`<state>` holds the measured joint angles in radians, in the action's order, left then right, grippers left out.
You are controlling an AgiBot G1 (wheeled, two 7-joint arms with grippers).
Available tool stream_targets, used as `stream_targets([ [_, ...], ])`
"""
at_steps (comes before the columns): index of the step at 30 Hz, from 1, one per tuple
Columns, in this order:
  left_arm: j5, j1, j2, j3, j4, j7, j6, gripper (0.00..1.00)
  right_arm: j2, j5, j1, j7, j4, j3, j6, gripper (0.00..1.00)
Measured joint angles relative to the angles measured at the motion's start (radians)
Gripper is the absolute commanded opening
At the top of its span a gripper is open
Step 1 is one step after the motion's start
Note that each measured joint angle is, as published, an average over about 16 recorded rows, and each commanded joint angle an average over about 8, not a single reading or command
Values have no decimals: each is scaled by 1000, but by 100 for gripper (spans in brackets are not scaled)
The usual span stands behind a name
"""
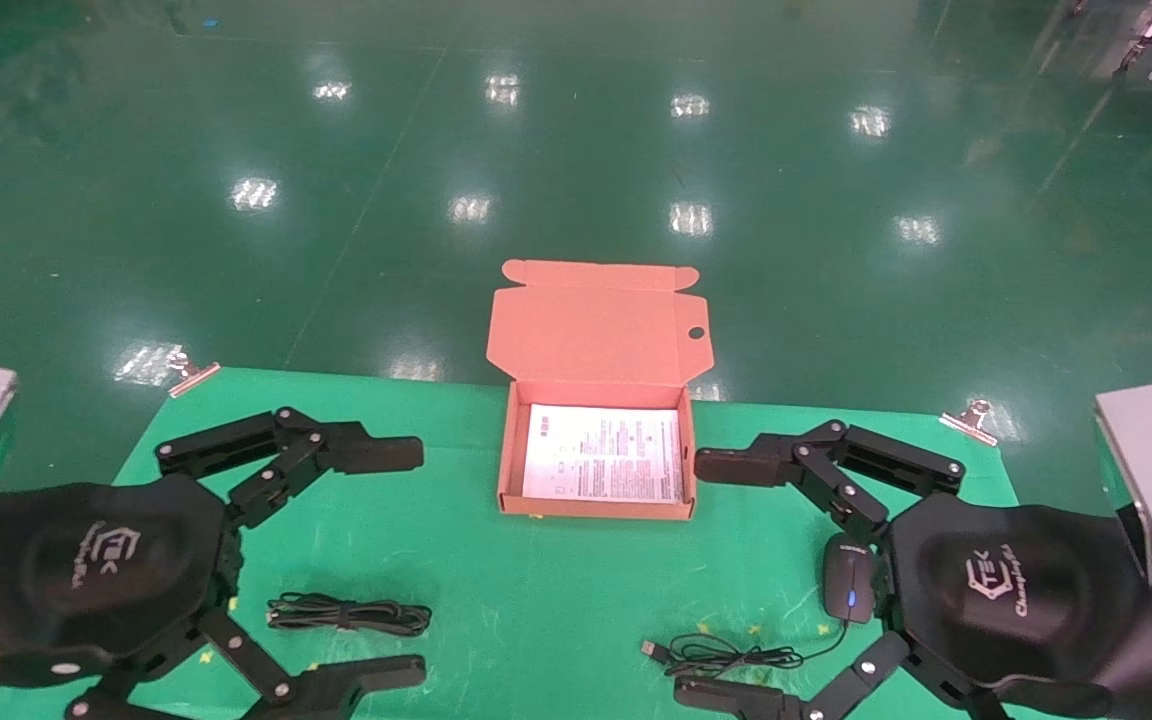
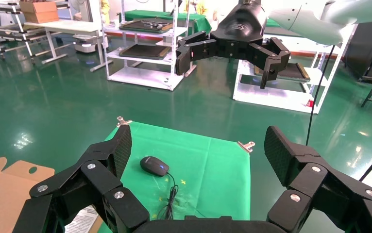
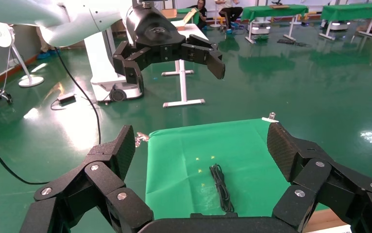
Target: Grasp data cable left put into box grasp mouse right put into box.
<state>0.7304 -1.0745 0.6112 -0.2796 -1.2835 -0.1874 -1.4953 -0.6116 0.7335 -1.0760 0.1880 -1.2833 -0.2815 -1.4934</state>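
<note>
Head view shows both things still lying on the green surface (image 1: 496,590), neither yet in the box (image 1: 511,450). The data cable (image 1: 348,613) lies in the lower left of the frame as a narrow bundle of loops, just beside the left pincer (image 1: 406,560), whose fingers stand wide apart above and below it. The mouse (image 1: 848,590) sits in the lower right, close against the right pincer (image 1: 711,575), also spread wide and holding nothing; its cord (image 1: 736,655) trails toward lower centre and ends in a USB plug (image 1: 652,649).

The cable looks light and limp, so I judge it will sag and its loops may slip loose; a hold across the middle of the bundle, gathering all strands, seems safest. The mouse looks rigid, smooth and rounded, likely slippery on top; pinching its two long sides should hold better, and the loose cord will drag behind and could catch on the box wall.

The box stands open at centre, its flap lid (image 1: 596,325) laid back toward the upper frame, a white leaflet (image 1: 604,453) covering its floor. Its walls are low, so each load needs lifting over the near side edges. Open surface lies between each thing and the box, with nothing in the way. Metal clips (image 1: 191,372) mark the far corners, well apart from the work.
</note>
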Motion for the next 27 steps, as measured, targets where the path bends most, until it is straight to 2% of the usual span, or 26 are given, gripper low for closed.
stream_targets([
  [27,8,-4,2,-4,-2,1,-4,100,1,5,-1,-3,-1,-1,0,100],
])
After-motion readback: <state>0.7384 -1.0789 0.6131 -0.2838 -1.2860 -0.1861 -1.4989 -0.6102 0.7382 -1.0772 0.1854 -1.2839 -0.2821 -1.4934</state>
